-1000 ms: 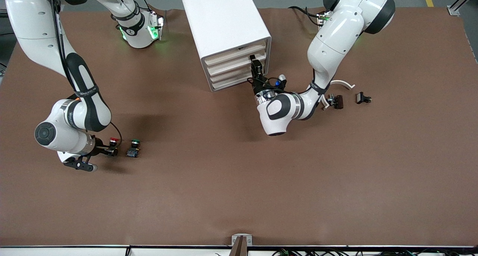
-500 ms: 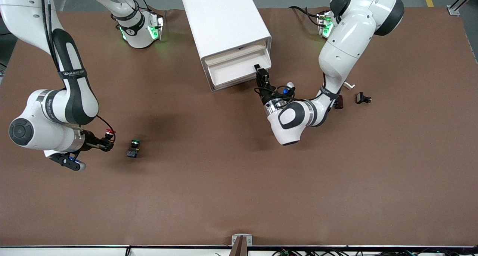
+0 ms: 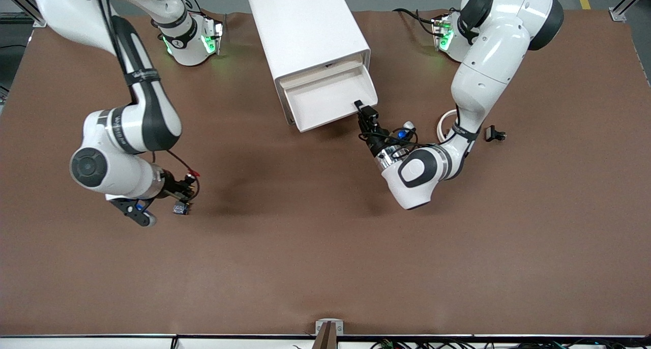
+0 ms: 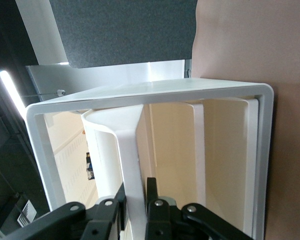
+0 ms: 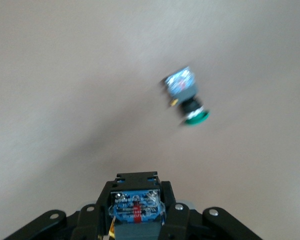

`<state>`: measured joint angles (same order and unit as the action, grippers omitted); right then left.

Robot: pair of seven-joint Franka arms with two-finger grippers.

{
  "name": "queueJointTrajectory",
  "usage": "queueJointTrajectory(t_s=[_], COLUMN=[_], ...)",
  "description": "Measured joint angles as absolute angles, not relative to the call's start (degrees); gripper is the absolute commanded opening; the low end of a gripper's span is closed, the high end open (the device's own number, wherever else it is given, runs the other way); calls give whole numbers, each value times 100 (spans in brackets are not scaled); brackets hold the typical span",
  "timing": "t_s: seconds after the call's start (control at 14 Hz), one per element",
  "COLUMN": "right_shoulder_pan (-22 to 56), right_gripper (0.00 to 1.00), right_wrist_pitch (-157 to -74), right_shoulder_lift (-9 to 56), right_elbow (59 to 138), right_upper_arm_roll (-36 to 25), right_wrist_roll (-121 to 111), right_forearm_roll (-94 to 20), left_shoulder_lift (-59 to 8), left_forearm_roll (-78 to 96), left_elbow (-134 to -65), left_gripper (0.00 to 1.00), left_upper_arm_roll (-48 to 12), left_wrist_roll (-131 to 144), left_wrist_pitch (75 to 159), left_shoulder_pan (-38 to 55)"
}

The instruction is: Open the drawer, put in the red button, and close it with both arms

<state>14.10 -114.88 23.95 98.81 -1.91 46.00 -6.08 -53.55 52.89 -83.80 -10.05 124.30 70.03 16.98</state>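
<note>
The red button (image 3: 191, 176) hangs above the table, held in my right gripper (image 3: 187, 182), which is shut on its blocky body (image 5: 136, 212). Its red cap shows only in the front view. The white drawer (image 3: 329, 100) stands pulled out of the white cabinet (image 3: 305, 28). My left gripper (image 3: 363, 109) is shut on the drawer's front wall (image 4: 132, 165) at the corner toward the left arm's end. In the left wrist view my left gripper (image 4: 136, 189) has the wall pinched between both fingers, and the drawer's pale inside (image 4: 225, 150) shows nothing lying in it.
A green-capped button (image 5: 186, 97) lies on the table just below my right gripper, partly covered by it in the front view (image 3: 179, 208). A small black part (image 3: 494, 134) and a white ring piece (image 3: 445, 121) lie by the left arm. A bracket (image 3: 329, 328) sits at the table's near edge.
My left gripper has drawn the drawer out of the cabinet toward the front camera. My right gripper has lifted the red button off the table and carried it over the green button.
</note>
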Motion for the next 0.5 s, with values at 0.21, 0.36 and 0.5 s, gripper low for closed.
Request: queueJointTrajectory(t_s=[0.21, 0.36, 0.5], right_shoulder_pan=[1970, 2409, 2840], right_gripper=[0, 0, 0], right_wrist_pitch=[-11200, -11029, -10866], right_shoulder_lift=[2197, 2109, 2090], right_elbow=[9767, 9592, 9405], right_upper_arm_roll=[-185, -179, -176], right_wrist_roll=[5590, 6334, 6954], right_forearm_roll=[-928, -1012, -1240], left_shoulder_lift=[-5355, -5355, -5359], left_forearm_roll=[5304, 5305, 5305], left_elbow=[-8361, -8348, -8348], left_gripper=[18, 18, 28], left_upper_arm_roll=[-1007, -1004, -1002], left_wrist_roll=[12430, 12430, 12429], left_wrist_pitch=[7024, 7029, 7028], left_shoulder_pan=[1599, 1550, 1505])
